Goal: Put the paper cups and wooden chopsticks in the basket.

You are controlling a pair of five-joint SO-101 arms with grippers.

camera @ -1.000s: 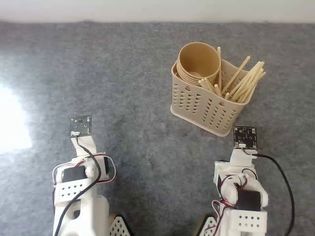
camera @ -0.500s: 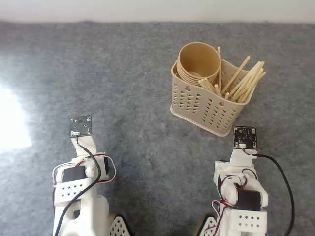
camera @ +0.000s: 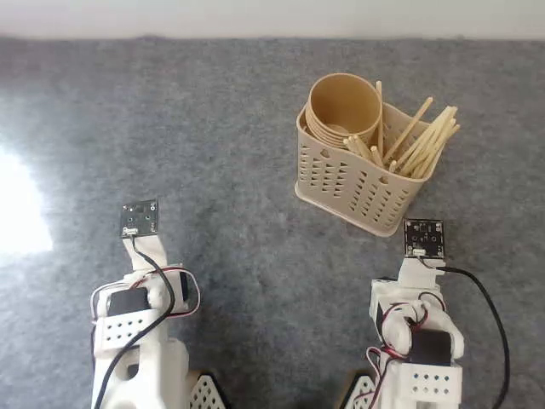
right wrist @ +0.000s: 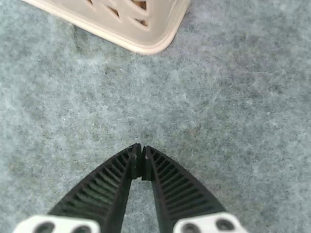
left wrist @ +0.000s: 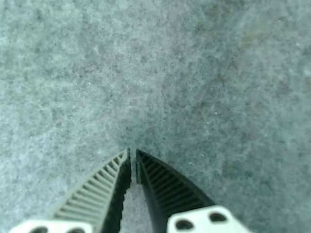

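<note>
Left wrist view places the left gripper just above the grey carpet. Its two ribbed fingers are closed to a hairline slit at the tips, with nothing between them. Right wrist view gives the same condition for the right gripper: the fingertips meet, nothing is held, and carpet lies beneath. Beyond those tips, a rounded lower corner of the beige basket rests on the carpet, apart from the gripper. High view locates both arms at the near edge of the table, the left arm and the right arm well apart, each folded back. The basket stands upright past the right arm, turned slightly askew to the table edge. The paper cups sit nested as one stack in the basket's far left part. The wooden chopsticks lean in a bundle in its right part, ends fanning above the rim, with a few beside the cups. A pale strip borders the carpet's far edge.
</note>
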